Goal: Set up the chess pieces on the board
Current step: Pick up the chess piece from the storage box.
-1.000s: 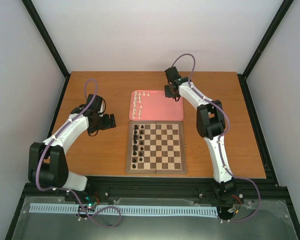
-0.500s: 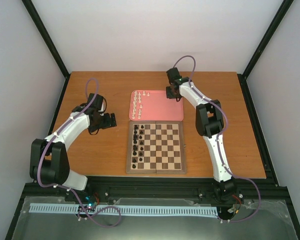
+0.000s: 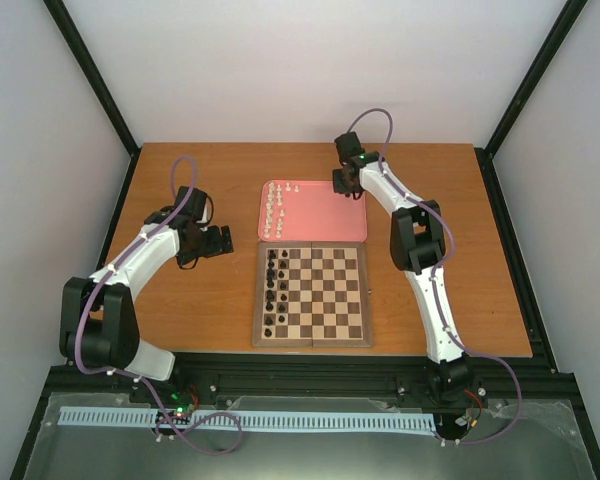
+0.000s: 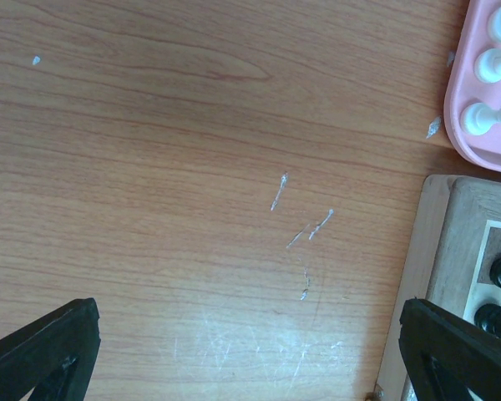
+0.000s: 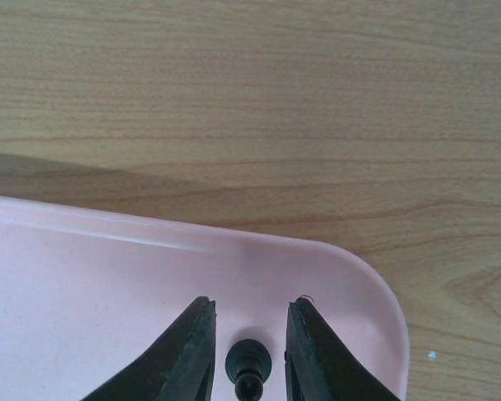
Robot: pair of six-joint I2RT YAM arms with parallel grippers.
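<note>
The right claw point(image 5: 250, 311), slightly apart, straddles a black piece point(image 5: 248, 364) in the pink tray point(image 5: 108, 276), ready to pinch it. The left claw point(image 4: 249, 317) idles wide apart.

No text or label can be read (any view).

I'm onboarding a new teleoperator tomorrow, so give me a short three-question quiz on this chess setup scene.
1. True or false: the black pieces stand along the board's left edge in the top view.
2. The white pieces sit in: A) the pink tray, B) the board, C) the bare table.
3. Fill in: the piece between the fingers of the right gripper is ___ in colour.
Key: 1 true; 2 A; 3 black.
</note>
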